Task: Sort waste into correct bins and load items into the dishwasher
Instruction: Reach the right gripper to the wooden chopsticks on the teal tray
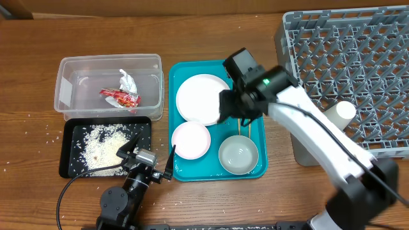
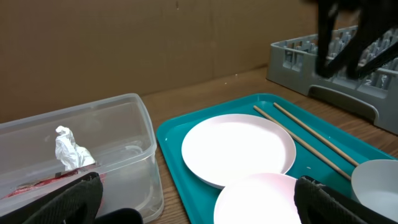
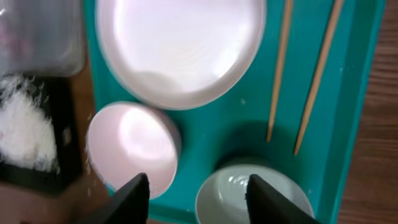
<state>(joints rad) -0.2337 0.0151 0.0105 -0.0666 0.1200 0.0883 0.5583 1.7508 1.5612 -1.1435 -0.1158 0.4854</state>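
The right claw (image 3: 198, 183) hangs over the teal tray (image 3: 356, 62), its fingers apart and gripping nothing. Just ahead of it the chopsticks (image 3: 281, 68) lie side by side, their long axis running straight away from the claw, near ends beside the bowl (image 3: 224, 196) beneath it. The left claw (image 2: 198, 186), likewise spread, sits low beside the tray.

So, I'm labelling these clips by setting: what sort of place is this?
Probably a lab bench staged as a dish-clearing station, not a real kitchen: a wooden table backed by plain brown board, a grey dish rack standing on it, and a teal tray holding a white plate.
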